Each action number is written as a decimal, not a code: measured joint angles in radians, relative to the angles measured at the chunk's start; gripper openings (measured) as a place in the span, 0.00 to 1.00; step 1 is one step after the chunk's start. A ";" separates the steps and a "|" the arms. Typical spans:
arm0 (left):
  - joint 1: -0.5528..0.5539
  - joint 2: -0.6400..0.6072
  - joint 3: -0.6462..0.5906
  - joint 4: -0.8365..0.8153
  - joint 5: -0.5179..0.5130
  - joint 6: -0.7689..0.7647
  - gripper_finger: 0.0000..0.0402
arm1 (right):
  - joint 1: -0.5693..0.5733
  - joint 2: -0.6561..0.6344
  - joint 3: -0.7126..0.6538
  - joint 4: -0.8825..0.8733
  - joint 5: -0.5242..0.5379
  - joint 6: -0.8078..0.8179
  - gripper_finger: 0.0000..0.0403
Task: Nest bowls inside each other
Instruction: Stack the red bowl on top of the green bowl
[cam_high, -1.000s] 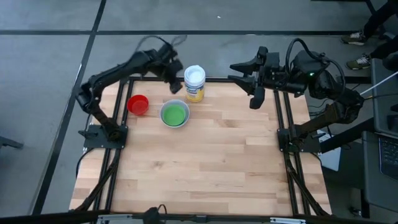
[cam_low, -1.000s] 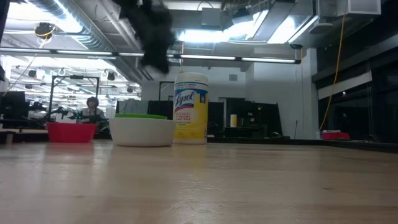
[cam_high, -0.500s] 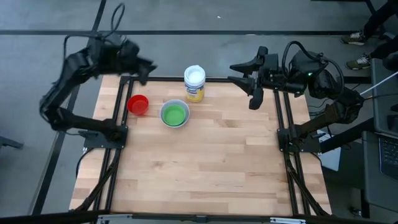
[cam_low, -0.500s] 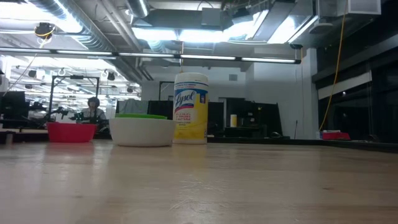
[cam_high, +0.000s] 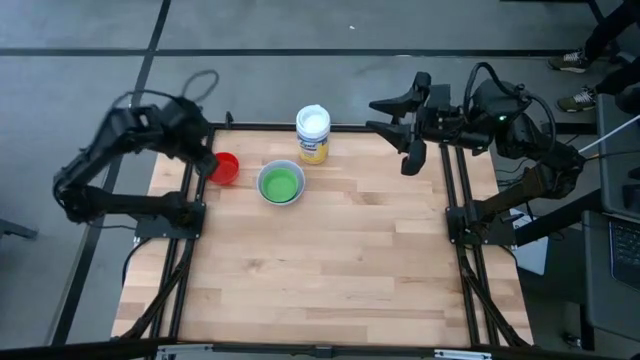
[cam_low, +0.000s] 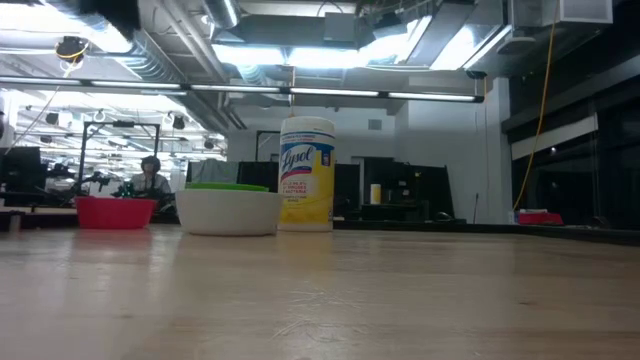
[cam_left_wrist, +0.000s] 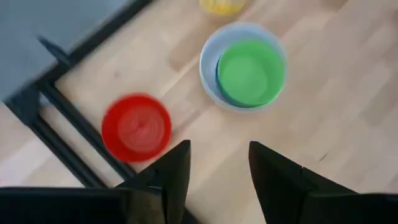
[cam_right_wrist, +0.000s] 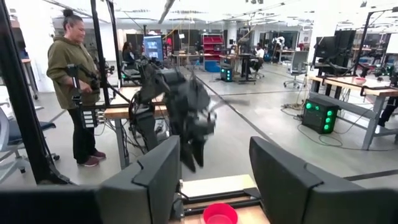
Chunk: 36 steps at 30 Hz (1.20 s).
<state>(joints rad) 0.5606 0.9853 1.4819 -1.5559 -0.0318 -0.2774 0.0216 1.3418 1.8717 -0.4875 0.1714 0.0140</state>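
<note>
1. Left gripper (cam_left_wrist: 214, 180): jaws parted with a clear gap and nothing between them, hanging above the table's left rail at upper left of the high view, just left of the red bowl (cam_high: 225, 168).
2. Right gripper (cam_high: 398, 118): jaws likewise spread and empty, parked high at upper right of the high view over the table's far edge (waiting, by the look of it).
3. Red bowl alone near the rail, apart from the stack; green bowl (cam_high: 281, 183) already seated inside the white bowl (cam_high: 281, 197) at upper centre, just beside the yellow jar (cam_high: 313, 135). No dark blue or teal bowl discernible (possibly hidden under the green one; cannot tell).
4. Risk one: red bowl lying close to the black rail (cam_high: 190, 180), so a descent on that side likely to clip the frame or pin the rim against it.
5. Risk two: thin, slick rim, liable to tip or skate away under an off-centre pinch.
6. Risk three: carrying toward the stack with the jar so near (a knock could topple it, or shove the white bowl aside).
7. Risk four: release from too high or off-centre, leaving the red bowl perched crooked on the green rim instead of nested.
</note>
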 joint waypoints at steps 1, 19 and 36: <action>0.000 -0.015 -0.056 0.019 0.000 0.000 0.40 | 0.000 0.000 0.000 0.001 -0.001 0.001 0.48; 0.029 -0.035 -0.690 0.409 0.032 0.037 0.47 | 0.000 0.000 0.000 0.001 -0.008 0.056 0.48; 0.241 0.028 -0.765 0.485 0.061 0.178 0.47 | 0.000 0.000 0.000 0.024 -0.008 0.065 0.47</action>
<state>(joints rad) 0.8014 1.0136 0.7174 -1.0709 0.0289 -0.0994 0.0216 1.3418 1.8717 -0.4634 0.1638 0.0793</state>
